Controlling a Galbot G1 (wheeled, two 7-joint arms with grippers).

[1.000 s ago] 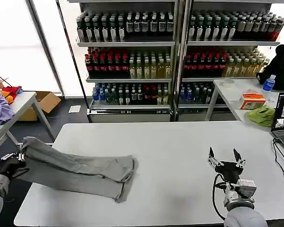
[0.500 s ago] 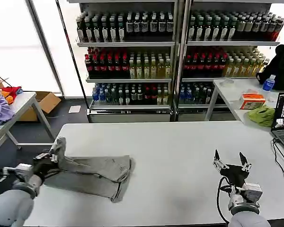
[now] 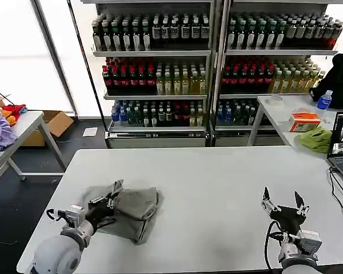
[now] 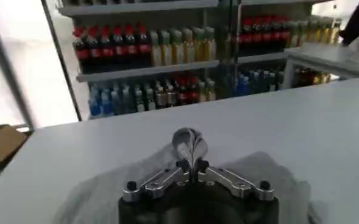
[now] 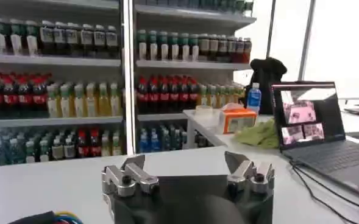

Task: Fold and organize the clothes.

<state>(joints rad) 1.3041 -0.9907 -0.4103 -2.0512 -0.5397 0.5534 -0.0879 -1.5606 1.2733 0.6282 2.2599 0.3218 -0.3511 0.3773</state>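
I have the left gripper [image 4: 192, 163] clenched on a pinched edge of the grey T-shirt [image 3: 128, 208], which lies bunched on the counter [image 3: 217, 182] near its left front. I should carry that edge across low and flat, then let go cleanly (no dragging). The right gripper [image 3: 284, 201] waits, fingers released, at the right front.

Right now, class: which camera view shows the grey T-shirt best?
The head view: the whole grey T-shirt lies bunched on the white table, held by the left gripper. The left wrist view shows a pinched fold; the right wrist view looks elsewhere.
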